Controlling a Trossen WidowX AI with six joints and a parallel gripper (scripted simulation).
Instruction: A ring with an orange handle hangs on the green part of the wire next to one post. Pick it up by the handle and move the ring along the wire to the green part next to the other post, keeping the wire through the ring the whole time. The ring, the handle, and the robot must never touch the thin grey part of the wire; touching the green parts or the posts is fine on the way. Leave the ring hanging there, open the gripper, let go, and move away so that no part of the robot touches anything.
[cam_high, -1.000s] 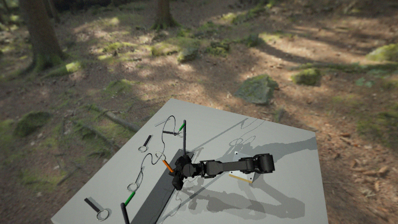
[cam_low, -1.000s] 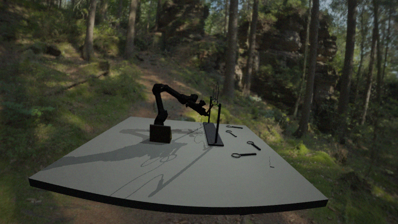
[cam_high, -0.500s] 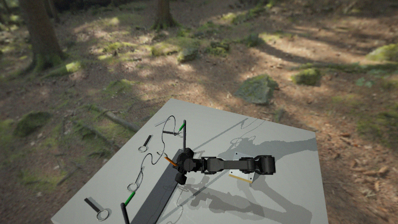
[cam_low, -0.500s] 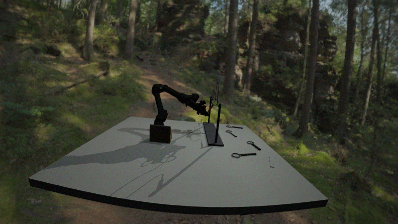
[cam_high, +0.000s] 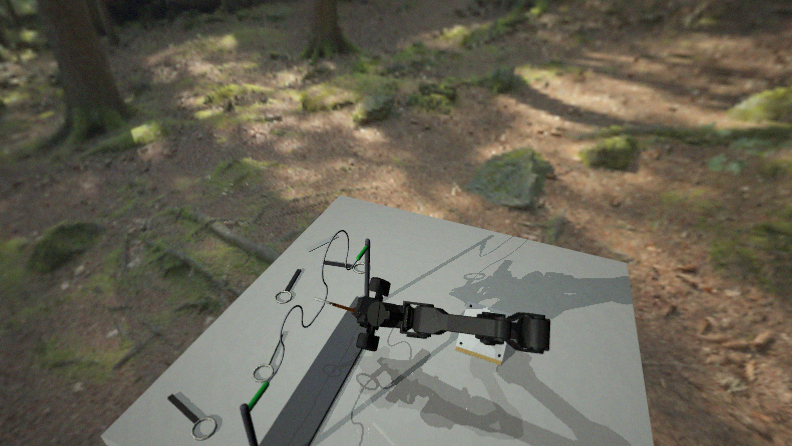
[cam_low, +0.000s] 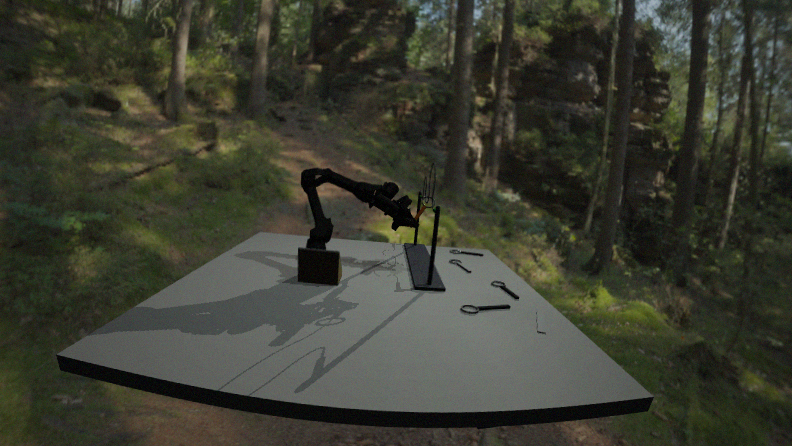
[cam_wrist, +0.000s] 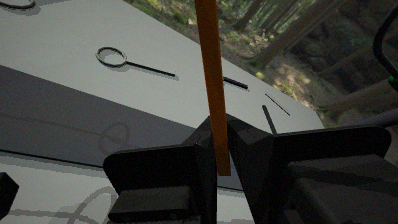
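My gripper (cam_high: 356, 311) (cam_low: 415, 220) (cam_wrist: 218, 119) is shut on the orange handle (cam_high: 344, 307) (cam_low: 420, 211) (cam_wrist: 212, 75). The handle's ring (cam_high: 323, 300) looks nearly edge-on in the top view, at the middle of the wavy wire (cam_high: 325, 282). Whether ring and wire touch cannot be told. One green part (cam_high: 362, 253) is beside the far post (cam_high: 366, 277); the other green part (cam_high: 258, 395) is beside the near post (cam_high: 249, 426). In the wrist view the ring is out of frame, and a green part (cam_wrist: 393, 80) shows at the right edge.
A long dark base (cam_high: 315, 382) (cam_low: 423, 271) carries the posts. Several loose rings with black handles lie on the table beyond it, among them one ring (cam_high: 283, 296) behind the wire's middle and another (cam_high: 203, 428) near the front left. Shadows fall across the table (cam_low: 471, 365).
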